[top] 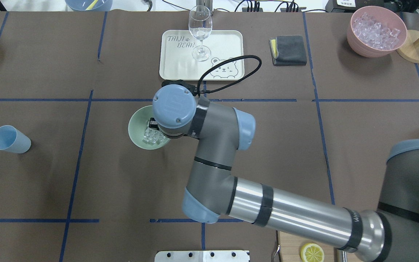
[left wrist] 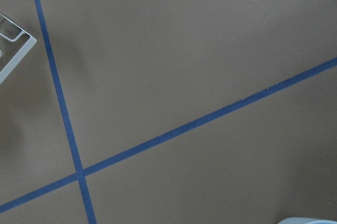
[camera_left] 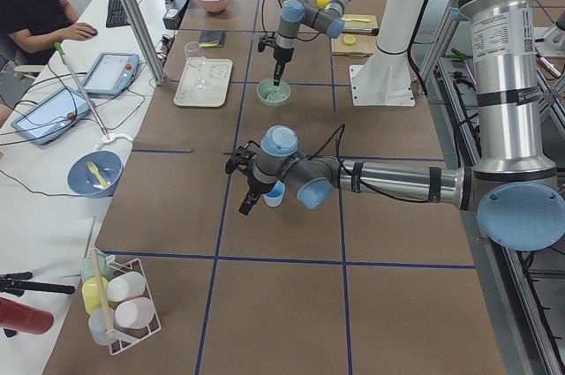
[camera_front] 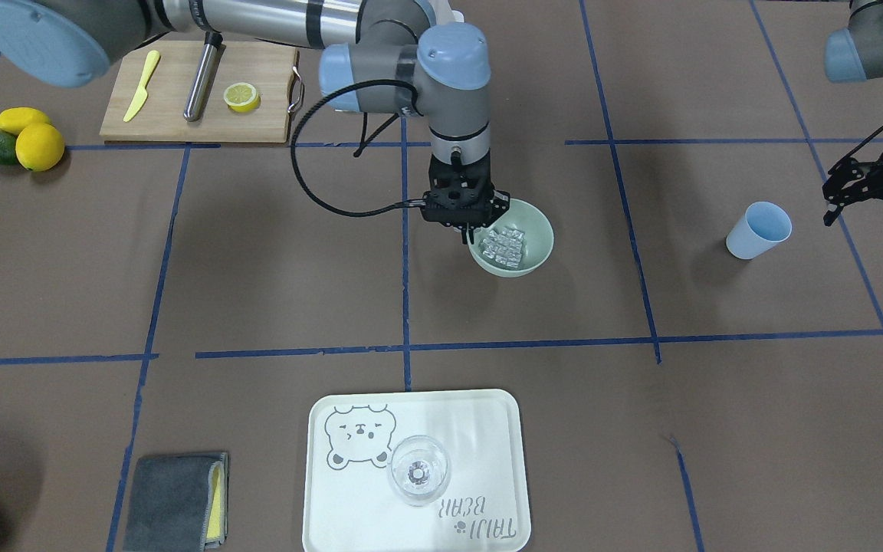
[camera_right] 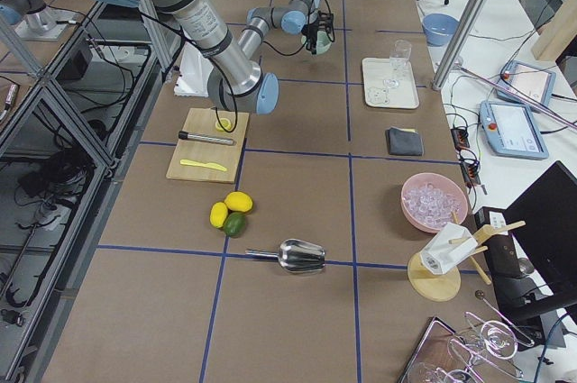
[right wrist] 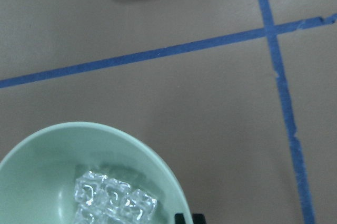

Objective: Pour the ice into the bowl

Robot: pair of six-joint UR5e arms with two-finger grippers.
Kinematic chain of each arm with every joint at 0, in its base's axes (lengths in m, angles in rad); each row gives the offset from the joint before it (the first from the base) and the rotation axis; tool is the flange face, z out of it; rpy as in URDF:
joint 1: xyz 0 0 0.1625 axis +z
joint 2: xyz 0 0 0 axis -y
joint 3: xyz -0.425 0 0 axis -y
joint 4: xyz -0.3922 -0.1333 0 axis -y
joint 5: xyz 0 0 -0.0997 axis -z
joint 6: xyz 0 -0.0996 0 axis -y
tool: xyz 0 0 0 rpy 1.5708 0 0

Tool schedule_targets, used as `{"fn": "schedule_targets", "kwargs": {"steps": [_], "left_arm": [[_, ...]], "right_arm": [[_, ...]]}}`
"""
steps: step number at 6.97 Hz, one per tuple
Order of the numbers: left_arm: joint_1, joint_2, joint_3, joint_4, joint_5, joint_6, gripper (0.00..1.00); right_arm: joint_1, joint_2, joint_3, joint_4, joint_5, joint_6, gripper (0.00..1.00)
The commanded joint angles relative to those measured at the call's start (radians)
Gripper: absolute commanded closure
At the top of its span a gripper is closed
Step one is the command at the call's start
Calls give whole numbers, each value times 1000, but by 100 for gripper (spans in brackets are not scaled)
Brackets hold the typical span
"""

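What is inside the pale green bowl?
A small heap of ice lies in the bowl. The right gripper over the rim covers part of the inside, so more cubes there cannot be excluded.

A green bowl (top: 136, 127) sits near the middle of the desk (top: 358, 145) with clear ice (top: 150, 138) inside. The right arm (top: 216, 153) comes in from the bottom right corner. Its round blue end covers the bowl's right side. A blue cup (top: 9, 139) is far off to the left. At the back, a glass (top: 200, 32) stands on a white tray (top: 224, 47).
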Motion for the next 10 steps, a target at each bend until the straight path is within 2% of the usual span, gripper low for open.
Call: {"fn": "schedule_targets", "kwargs": {"steps": [1, 2, 4, 5, 6, 7, 8, 10], "left_arm": [[-80, -4, 16, 160, -75, 150, 0], [-154, -24, 7, 301, -75, 279, 0], [-235, -166, 5, 574, -66, 400, 0], [-258, -202, 3, 629, -66, 431, 0], [-262, -201, -1, 631, -66, 432, 0], [-262, -200, 0, 631, -67, 432, 0], [-262, -200, 0, 631, -67, 432, 0], [-262, -202, 6, 629, -67, 432, 0]], "right_arm": [[93, -251, 324, -58, 70, -50, 100], [132, -341, 404, -61, 83, -126, 100], [244, -511, 460, -43, 159, -267, 100], [291, -597, 482, -28, 179, -333, 100], [318, -756, 495, 124, 180, -346, 100], [366, -902, 477, 303, 230, -355, 100], [422, -974, 435, 374, 308, -387, 100], [494, -1078, 402, 396, 356, -486, 100]]}}
